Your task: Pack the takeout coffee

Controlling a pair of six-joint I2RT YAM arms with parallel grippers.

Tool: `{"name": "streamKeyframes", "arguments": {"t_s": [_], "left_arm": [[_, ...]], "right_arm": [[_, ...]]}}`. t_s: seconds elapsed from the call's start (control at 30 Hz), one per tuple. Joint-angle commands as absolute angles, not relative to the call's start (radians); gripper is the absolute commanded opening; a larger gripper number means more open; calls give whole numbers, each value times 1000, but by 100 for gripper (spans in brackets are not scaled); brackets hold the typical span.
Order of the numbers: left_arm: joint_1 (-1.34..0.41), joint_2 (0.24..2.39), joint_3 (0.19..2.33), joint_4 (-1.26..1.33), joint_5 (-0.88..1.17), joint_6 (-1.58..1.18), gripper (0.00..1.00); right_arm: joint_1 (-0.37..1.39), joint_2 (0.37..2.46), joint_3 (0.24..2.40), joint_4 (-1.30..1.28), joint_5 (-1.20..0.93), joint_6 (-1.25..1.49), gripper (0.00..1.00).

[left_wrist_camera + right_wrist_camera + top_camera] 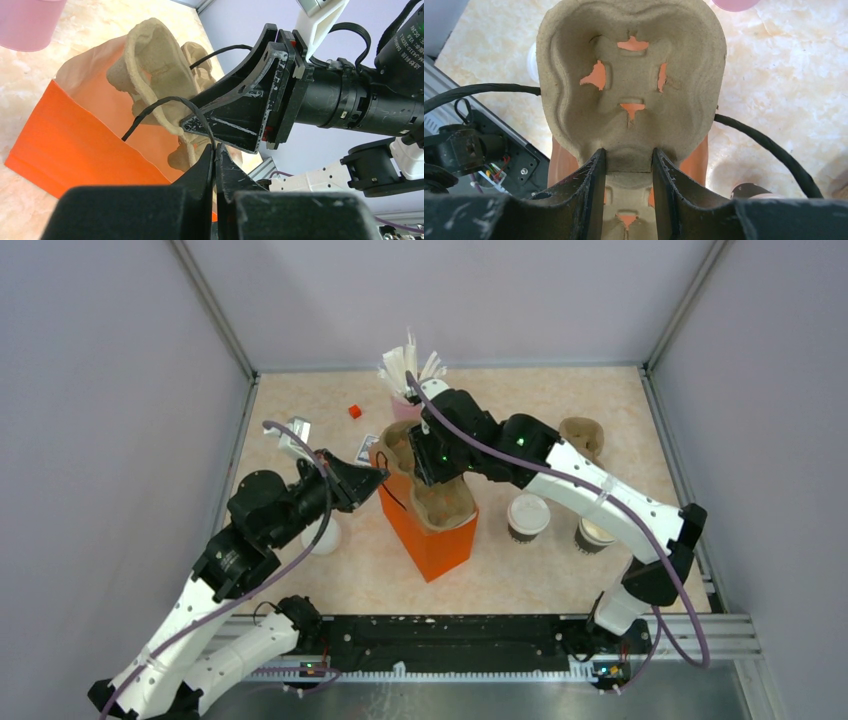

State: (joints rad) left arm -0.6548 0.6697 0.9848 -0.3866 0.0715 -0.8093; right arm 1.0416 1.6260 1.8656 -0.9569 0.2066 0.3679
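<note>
The takeout coffee (528, 516), a dark cup with a white lid, stands on the table right of the orange bag (432, 535). My right gripper (430, 466) is shut on the middle ridge of a cardboard cup carrier (440, 502) that sits half inside the bag's open mouth. In the right wrist view the gripper (629, 161) pinches the carrier (631, 75). My left gripper (376, 478) is shut on the bag's black cord handle (200, 112). In the left wrist view its gripper (216, 152) has the cord between closed jaws.
A lidless dark cup (594, 534) with a cream inside stands right of the coffee. A second cardboard carrier (583, 436) lies at the back right. A pink cup (405, 405) holds white sticks behind the bag. A loose white lid (322, 538) lies under my left arm. A small red block (354, 411) lies at the back.
</note>
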Motion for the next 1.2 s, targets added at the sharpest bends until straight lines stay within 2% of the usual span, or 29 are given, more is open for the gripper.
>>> {"name": "streamKeyframes", "arguments": {"t_s": [0.0, 0.33, 0.77, 1.17], "left_arm": [[-656, 654, 968, -333, 69, -787, 0], [-655, 633, 944, -346, 34, -774, 0], [-656, 617, 930, -345, 10, -769, 0], [-656, 604, 911, -341, 29, -779, 0]], "right_arm": [[1057, 1636, 1920, -1001, 219, 367, 24], [1062, 1625, 1939, -1005, 147, 338, 24], [1086, 1746, 2002, -1147, 241, 323, 24], [1086, 1753, 1983, -1022, 284, 311, 24]]}}
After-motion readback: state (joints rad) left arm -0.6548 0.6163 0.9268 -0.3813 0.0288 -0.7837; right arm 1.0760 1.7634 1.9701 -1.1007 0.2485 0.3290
